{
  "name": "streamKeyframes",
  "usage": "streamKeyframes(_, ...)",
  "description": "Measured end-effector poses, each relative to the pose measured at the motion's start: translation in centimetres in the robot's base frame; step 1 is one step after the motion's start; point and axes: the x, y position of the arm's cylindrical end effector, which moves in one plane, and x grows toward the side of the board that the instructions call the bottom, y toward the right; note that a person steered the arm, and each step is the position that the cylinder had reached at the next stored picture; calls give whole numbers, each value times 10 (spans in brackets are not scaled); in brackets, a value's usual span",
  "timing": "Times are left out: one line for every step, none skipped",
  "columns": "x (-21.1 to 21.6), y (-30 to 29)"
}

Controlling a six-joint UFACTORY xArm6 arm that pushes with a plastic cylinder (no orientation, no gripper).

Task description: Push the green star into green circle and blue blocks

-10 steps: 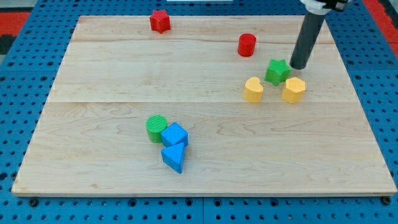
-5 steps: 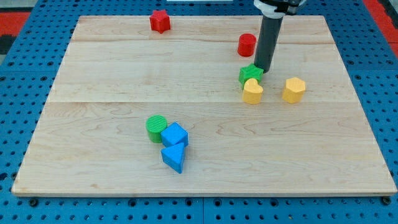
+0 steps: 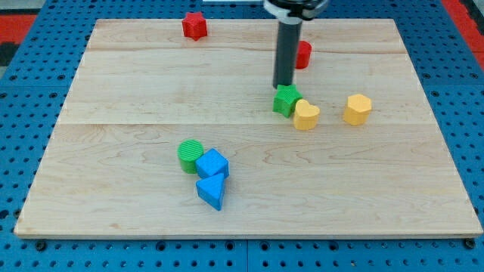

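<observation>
The green star (image 3: 286,100) lies right of the board's middle, touching the yellow heart (image 3: 306,115) on its right. My tip (image 3: 282,86) stands at the star's upper edge, touching it or nearly so. The green circle (image 3: 190,154) sits lower left of centre, with a blue cube (image 3: 212,165) against its right side and a blue triangle (image 3: 212,190) just below the cube. The star is well up and to the right of that group.
A red cylinder (image 3: 303,54) stands partly behind the rod. A red star (image 3: 194,26) is near the view's top edge. A yellow hexagon (image 3: 357,109) lies right of the heart. The wooden board (image 3: 113,91) rests on a blue pegboard.
My tip has swept from the right towards the left, pushing the green star leftwards away from the yellow hexagon and to the yellow heart's left side. The heart has been nudged slightly towards the front; the other blocks have not moved.
</observation>
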Motion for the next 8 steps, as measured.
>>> streamKeyframes(0,-24)
streamKeyframes(-10,15)
streamKeyframes(-21,81)
streamKeyframes(4,76)
streamKeyframes(18,25)
streamKeyframes(22,-29)
streamKeyframes(25,-71)
streamKeyframes(11,-64)
